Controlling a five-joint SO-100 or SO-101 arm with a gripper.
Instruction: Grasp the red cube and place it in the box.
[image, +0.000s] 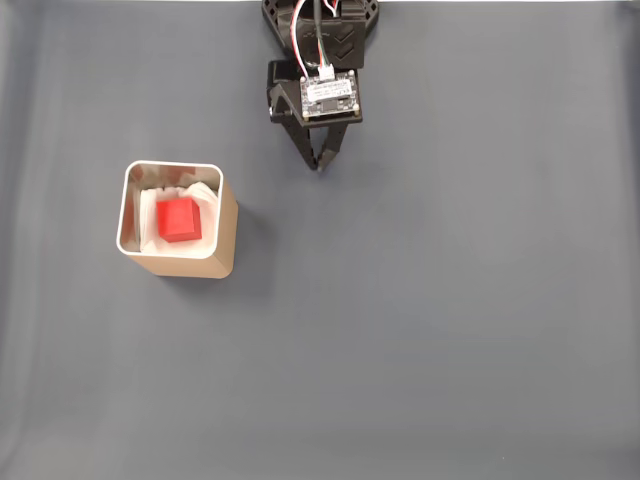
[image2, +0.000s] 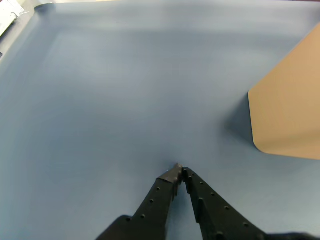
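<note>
The red cube lies inside the box, resting on its white lining. That tan box stands at the left of the fixed view, and its tan side wall fills the right edge of the wrist view. My gripper hangs near the top centre of the fixed view, well to the right of the box and apart from it. Its black fingers meet at their tips, shut with nothing between them. In the wrist view the gripper points at bare mat.
A blue-grey mat covers the whole surface. The arm's base sits at the top edge of the fixed view. A pale strip beyond the mat's edge shows at the wrist view's top left corner.
</note>
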